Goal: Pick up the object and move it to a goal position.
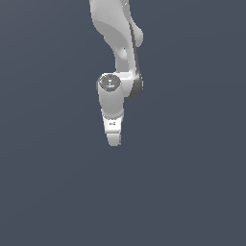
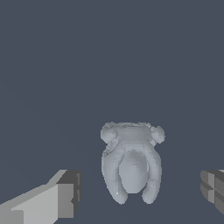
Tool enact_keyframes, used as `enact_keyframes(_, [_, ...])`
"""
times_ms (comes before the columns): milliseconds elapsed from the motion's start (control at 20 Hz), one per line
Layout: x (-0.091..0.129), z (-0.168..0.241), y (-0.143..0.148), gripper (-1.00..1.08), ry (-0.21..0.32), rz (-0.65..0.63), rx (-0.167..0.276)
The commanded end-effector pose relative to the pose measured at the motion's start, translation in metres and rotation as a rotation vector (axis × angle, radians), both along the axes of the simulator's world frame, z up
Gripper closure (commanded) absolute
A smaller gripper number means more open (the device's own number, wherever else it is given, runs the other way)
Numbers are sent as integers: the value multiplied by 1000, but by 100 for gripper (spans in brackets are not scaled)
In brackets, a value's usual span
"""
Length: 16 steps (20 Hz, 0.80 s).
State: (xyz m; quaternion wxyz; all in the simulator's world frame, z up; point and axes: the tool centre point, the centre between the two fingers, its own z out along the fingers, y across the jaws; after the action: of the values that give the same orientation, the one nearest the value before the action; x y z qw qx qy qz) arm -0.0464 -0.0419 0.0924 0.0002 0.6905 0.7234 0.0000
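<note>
The object [image 2: 131,164] is a lumpy grey-blue thing with rounded lobes, lying on the dark grey floor. It shows only in the wrist view. There it sits between my two fingers, one finger [image 2: 65,197] to one side and the other [image 2: 213,190] at the frame edge, with clear gaps to both. My gripper [image 2: 140,191] is open and holds nothing. In the exterior view the white gripper [image 1: 114,140] points straight down from the arm and is seen edge-on. No object shows there.
A flat dark grey floor [image 1: 192,192] fills both views. The white arm [image 1: 115,38] comes down from the top of the exterior view. No goal marker shows.
</note>
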Motion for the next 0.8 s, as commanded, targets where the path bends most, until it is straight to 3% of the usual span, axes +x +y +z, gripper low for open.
enact_keyframes(0, [0, -3, 0, -92, 0, 0, 0])
enact_keyframes(750, [-1, -50, 0, -92, 0, 5, 0])
